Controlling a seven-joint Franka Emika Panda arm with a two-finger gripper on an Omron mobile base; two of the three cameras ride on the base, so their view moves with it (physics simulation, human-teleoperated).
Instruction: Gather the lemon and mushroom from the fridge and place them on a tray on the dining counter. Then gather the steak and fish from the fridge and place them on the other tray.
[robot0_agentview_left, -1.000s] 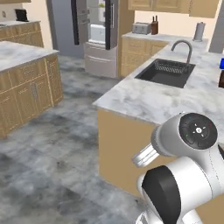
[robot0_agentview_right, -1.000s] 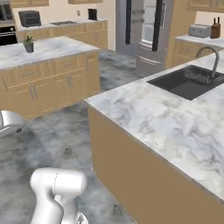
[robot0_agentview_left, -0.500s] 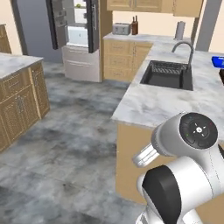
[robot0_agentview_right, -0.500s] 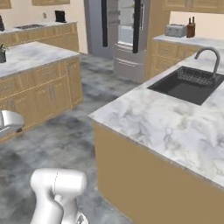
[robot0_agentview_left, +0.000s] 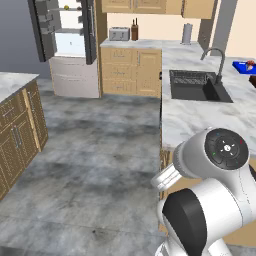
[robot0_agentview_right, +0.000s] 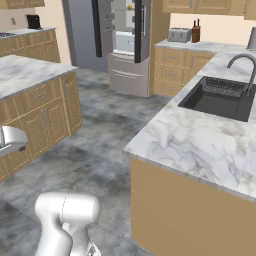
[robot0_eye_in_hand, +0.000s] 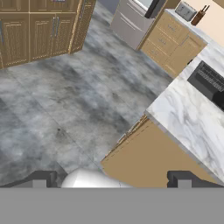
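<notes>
Across the floor, far ahead | fridge (robot0_agentview_left: 65, 45) doors open, lit shelves; yellow speck up top, perhaps the lemon (robot0_agentview_right: 130, 7) | hand (robot0_eye_in_hand: 111, 177) spread, empty, well short | blue tray (robot0_agentview_left: 245, 66) on desk (robot0_agentview_right: 210, 145)

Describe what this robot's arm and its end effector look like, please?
The arm is made of glossy white rounded shells with black joints, and one dark round cap carries small coloured dots. The end effector has two small dark blocky fingertips.
</notes>
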